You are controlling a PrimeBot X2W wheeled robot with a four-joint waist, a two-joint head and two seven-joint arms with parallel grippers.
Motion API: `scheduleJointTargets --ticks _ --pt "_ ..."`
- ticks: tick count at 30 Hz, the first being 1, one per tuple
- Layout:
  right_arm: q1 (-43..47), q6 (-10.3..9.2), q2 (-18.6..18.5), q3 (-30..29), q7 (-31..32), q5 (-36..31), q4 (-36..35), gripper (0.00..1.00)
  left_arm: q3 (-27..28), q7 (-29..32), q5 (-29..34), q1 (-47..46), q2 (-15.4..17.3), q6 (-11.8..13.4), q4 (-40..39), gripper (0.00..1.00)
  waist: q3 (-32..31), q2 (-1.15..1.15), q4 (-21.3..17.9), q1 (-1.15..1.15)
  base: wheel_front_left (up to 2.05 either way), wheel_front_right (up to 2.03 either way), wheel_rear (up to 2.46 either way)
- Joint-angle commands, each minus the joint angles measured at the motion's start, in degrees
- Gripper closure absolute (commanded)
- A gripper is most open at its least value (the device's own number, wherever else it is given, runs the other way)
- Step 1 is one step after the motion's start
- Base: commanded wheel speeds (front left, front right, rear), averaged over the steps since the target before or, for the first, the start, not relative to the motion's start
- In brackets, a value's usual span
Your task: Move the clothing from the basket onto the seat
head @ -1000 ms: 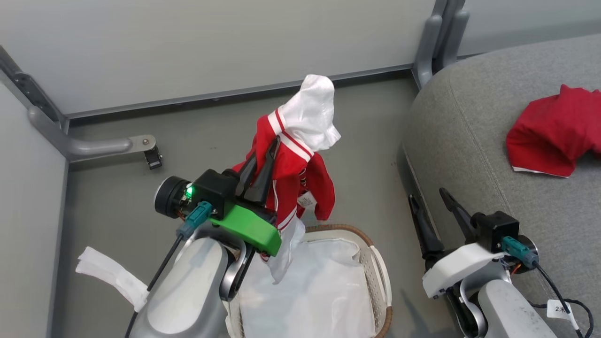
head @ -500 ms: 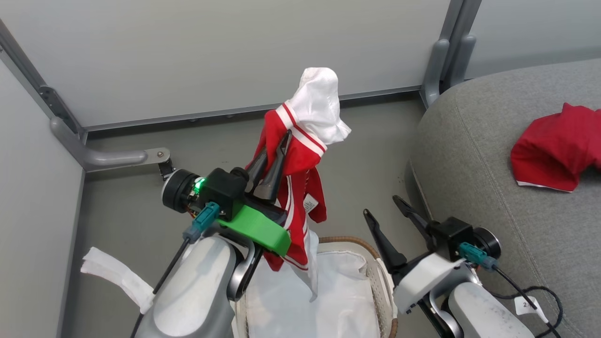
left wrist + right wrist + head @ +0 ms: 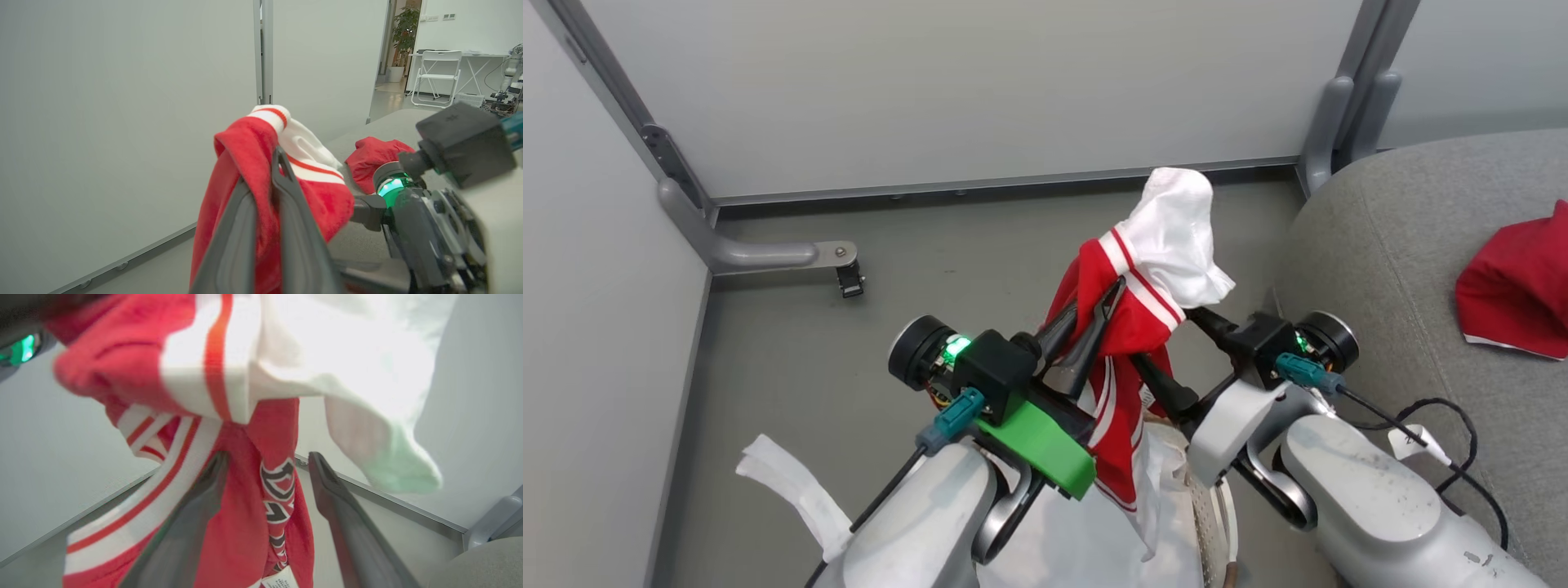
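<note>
A red garment (image 3: 1131, 327) of the clothing, with white stripes and a white panel, hangs in the air above the basket (image 3: 1218, 506). My left gripper (image 3: 1098, 296) is shut on its upper fold, seen close in the left wrist view (image 3: 265, 179). My right gripper (image 3: 1160, 333) is open, its two fingers on either side of the hanging red cloth (image 3: 245, 522), with the navy-and-white logo between them (image 3: 267, 457). A second red garment (image 3: 1519, 294) lies on the grey seat (image 3: 1405, 245) at the right.
A glossy white liner (image 3: 1078, 539) lies in the basket under my arms. A white strip (image 3: 784, 482) is fixed to the cable of my left arm. Grey partition walls with metal feet (image 3: 760, 255) close in the back and left.
My right gripper has swung in from beside the seat and now straddles the hanging garment. The left gripper keeps its hold. The head camera has shifted.
</note>
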Motion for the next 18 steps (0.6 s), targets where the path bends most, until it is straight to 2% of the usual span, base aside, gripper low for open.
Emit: scheduleJointTargets --ticks 1,6,7,8,13,18 --pt "-1.18 -0.08 -0.79 0.69 -0.09 -0.02 0.85 0.0 -1.14 -0.21 -0.61 -1.05 0.07 -0.14 -0.26 1.0 0.07 0.25 1.43 0.0 0.0 0.0 0.0" --pt "-2.85 -0.08 -0.86 3.05 -0.09 1.44 4.56 0.0 -4.16 -0.22 -2.55 -1.92 0.07 -0.15 -0.88 1.0 -0.06 0.25 3.57 0.0 0.0 0.0 0.0" --pt "-2.68 -0.08 -0.87 3.49 -0.08 1.92 5.42 0.59 -4.46 -0.21 -2.79 -1.91 0.06 -0.15 -0.92 1.0 -0.11 0.25 3.91 0.0 0.0 0.0 0.0" --pt "-2.54 -0.08 -0.67 3.94 -0.09 2.74 6.04 1.0 -4.54 -0.21 -2.9 -1.86 0.07 -0.15 -0.83 1.0 -0.15 0.25 4.22 0.0 0.0 0.0 0.0" --pt "-1.67 -0.08 -0.48 4.26 -0.09 4.93 6.75 1.0 -4.13 -0.21 -3.06 -1.41 0.05 -0.15 -0.15 1.0 -0.01 0.25 4.62 0.0 0.0 0.0 0.0" --pt "-0.45 -0.08 -0.79 2.84 -0.09 5.0 4.63 1.0 -2.75 -0.21 -2.58 -0.48 0.04 0.09 0.05 1.0 0.18 0.25 3.22 0.0 0.0 0.0 0.0"
